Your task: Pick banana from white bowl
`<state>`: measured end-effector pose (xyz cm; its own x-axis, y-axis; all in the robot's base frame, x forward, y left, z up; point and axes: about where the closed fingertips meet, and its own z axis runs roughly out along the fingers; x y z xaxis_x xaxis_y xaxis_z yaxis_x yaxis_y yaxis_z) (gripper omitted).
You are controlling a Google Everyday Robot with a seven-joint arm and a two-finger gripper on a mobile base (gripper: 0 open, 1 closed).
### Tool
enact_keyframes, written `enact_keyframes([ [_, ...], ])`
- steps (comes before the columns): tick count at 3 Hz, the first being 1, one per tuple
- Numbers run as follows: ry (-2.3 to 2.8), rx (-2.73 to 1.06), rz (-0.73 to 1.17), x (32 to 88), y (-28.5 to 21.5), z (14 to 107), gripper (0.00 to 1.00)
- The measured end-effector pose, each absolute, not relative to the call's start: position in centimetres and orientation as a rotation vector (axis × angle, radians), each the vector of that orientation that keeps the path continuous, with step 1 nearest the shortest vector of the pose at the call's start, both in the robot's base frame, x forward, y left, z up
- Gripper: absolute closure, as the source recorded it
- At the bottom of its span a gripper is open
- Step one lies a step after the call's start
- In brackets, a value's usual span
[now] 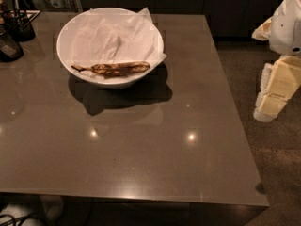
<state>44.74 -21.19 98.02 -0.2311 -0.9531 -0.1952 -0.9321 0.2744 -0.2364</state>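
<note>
The banana [115, 68] is long, slim and dark brown with yellowish patches. It lies across the front inside of the white bowl [75, 65], its thin stem pointing left. The bowl is lined with crumpled white paper [110, 36] and stands at the back left of the grey table [141, 145]. My gripper [275, 91], cream-coloured on a white arm, hangs at the right edge of the view, off the table's right side and well away from the bowl. It holds nothing that I can see.
Dark containers [11, 32] stand at the table's far left corner. The table's right edge runs close to my arm, with brown floor [277, 173] beyond it. Dark cabinets line the back.
</note>
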Motion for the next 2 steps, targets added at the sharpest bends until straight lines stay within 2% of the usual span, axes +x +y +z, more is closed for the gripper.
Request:
enact_keyframes([
  [2, 2.199, -1.915, -0.073, 49.9, -17.4, 98.0, 0.00],
])
